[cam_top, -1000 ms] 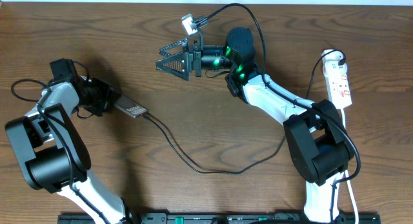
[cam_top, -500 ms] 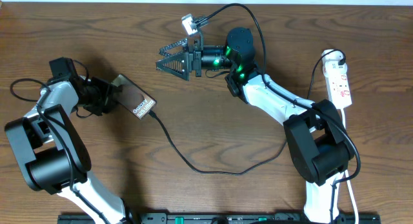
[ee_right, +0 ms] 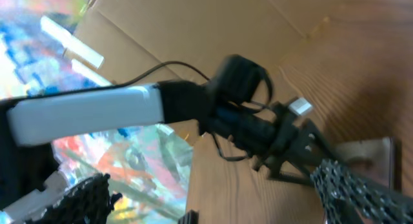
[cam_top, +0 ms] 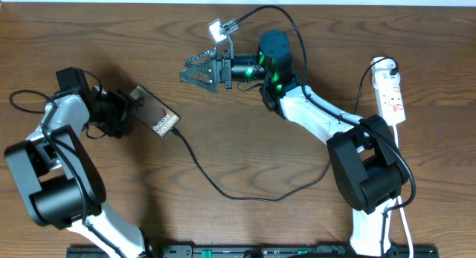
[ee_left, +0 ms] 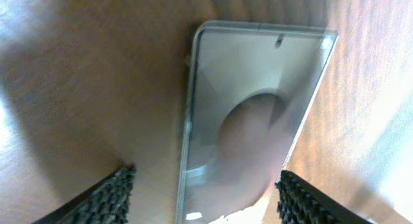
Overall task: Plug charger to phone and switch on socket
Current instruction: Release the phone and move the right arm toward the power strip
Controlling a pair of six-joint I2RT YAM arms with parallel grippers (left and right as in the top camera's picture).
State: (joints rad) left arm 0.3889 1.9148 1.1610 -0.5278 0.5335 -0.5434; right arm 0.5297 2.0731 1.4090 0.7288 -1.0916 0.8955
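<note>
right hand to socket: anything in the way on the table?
Nothing loose lies between them. The right hand is open above the table and points away from the socket, so its own arm lies along that line. A thin black cable curves beside the socket on the arm's side.

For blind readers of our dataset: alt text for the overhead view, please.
A bronze-grey phone lies flat on a wooden table, the left gripper open around one end and the charger cable meeting its lettered end. The right gripper is open at top centre; the white socket lies at the right edge.
</note>
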